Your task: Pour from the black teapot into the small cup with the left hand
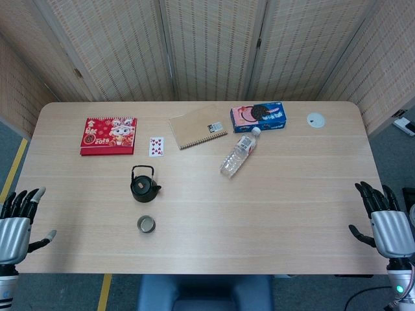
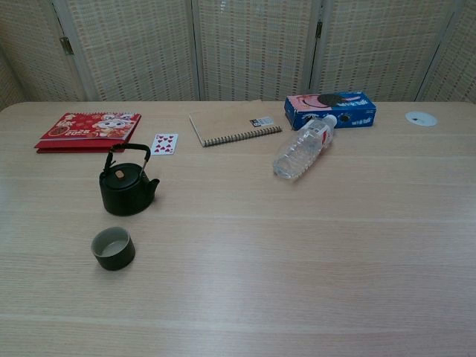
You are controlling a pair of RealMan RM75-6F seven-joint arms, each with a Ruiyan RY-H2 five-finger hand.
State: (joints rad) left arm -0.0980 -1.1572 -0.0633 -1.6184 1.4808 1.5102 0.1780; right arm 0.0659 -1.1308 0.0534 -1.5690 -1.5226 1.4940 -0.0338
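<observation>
So, holding left hand [image 1: 14, 227] wide, empty, off table edge; black teapot [image 1: 143, 184] upright beside small cup [image 1: 146, 224], awaiting grasp.

From my seat I can read little: the red calendar [image 1: 108, 135] at the upper left of the table carries "2025" in gold. The playing card [image 1: 156, 146] beside it shows red hearts. The small label on the notebook [image 1: 198, 127] and the print on the blue biscuit box [image 1: 259, 116] stay too small for me to read.
</observation>
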